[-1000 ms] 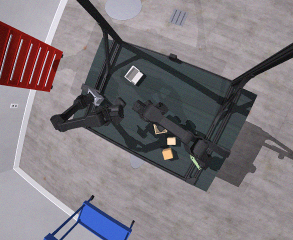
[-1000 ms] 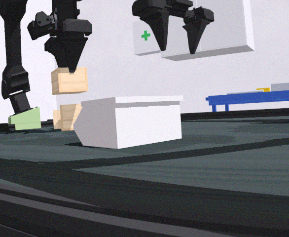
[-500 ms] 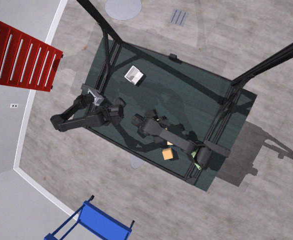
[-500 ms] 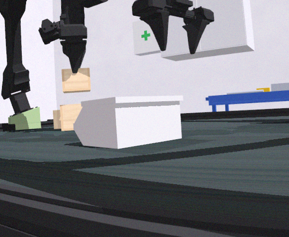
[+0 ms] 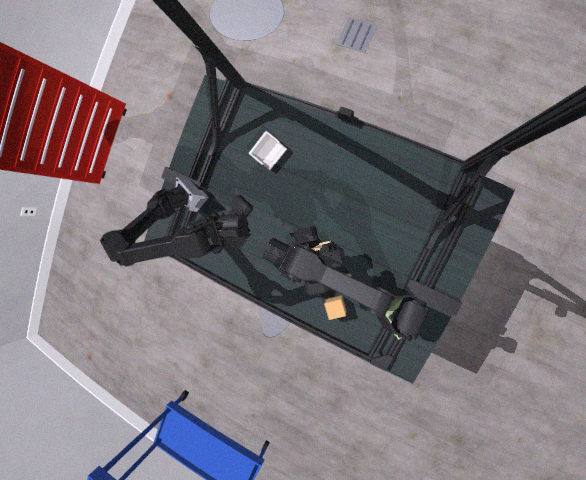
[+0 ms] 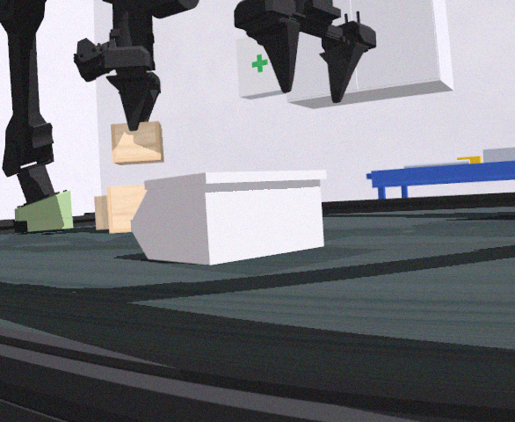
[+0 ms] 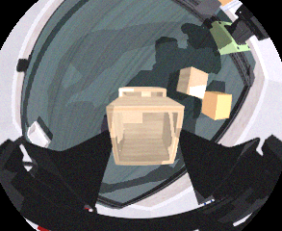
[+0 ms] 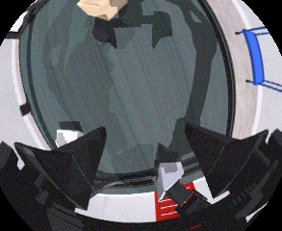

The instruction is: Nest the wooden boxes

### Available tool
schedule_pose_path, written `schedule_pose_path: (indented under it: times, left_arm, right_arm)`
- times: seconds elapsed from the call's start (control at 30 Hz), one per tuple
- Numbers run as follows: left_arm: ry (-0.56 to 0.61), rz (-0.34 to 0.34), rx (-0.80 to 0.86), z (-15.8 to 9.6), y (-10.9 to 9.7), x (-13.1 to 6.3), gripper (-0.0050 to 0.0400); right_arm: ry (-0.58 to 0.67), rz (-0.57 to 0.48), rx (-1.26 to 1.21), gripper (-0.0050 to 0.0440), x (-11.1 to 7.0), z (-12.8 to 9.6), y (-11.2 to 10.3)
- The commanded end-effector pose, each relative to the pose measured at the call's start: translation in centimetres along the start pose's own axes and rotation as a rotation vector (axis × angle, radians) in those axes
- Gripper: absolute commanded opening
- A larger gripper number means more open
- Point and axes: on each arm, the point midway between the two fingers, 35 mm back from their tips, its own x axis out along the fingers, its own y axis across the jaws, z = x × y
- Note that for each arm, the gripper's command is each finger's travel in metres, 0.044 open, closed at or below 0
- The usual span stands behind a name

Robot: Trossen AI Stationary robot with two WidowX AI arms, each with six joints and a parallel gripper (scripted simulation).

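Note:
A wooden box [image 7: 145,149] [image 6: 137,147] is held in the air by my left gripper [image 7: 144,133] [image 6: 134,127], which is shut on it. Its open mouth faces the left wrist camera. Another wooden box [image 7: 142,91] [image 6: 122,213] stands on the table beyond and below it, mostly hidden in the left wrist view. A smaller wooden box [image 7: 191,79] shows a closed face upward. An orange-tan box [image 5: 334,308] [image 7: 217,105] sits near it, also closed face up. My right gripper [image 6: 311,96] [image 8: 146,129] is open and empty, high above the table, away from the boxes.
A white bin [image 5: 267,149] [image 6: 262,222] [image 7: 38,135] stands toward the far left of the table in the top view. A green holder [image 6: 44,215] [image 7: 227,40] is beside the left arm's base. A grey holder [image 5: 194,198] [image 8: 169,175] is beside the right arm. Frame posts [image 5: 213,108] rise at the edges.

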Motion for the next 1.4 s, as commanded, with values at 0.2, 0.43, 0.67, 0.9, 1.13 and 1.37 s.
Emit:
schedule_pose_path:
  times: [0.2,0.43,0.67,0.9,1.13,1.37]
  left_arm:
    - [0.009,0.004,0.009,0.1,-0.1,-0.3,0.0]
    - [0.009,0.004,0.009,0.1,-0.1,-0.3,0.0]
    - [0.009,0.004,0.009,0.1,-0.1,-0.3,0.0]
    - [0.009,0.004,0.009,0.1,-0.1,-0.3,0.0]
    - [0.009,0.004,0.009,0.1,-0.1,-0.3,0.0]
    - [0.009,0.004,0.009,0.1,-0.1,-0.3,0.0]
  right_arm:
    - [-0.023,0.31,-0.212,0.04,1.7,2.4,-1.1]
    - [-0.118,0.45,-0.33,0.04,2.2,4.0,-1.9]
    - [-0.33,0.586,-0.492,0.04,2.4,6.4,-3.7]
    - [-0.519,0.625,-0.602,0.04,2.3,8.0,-5.4]
    - [-0.825,0.579,-0.76,0.04,1.9,10.0,-8.7]
    - [-1.031,0.476,-0.864,0.04,1.5,10.9,-11.4]
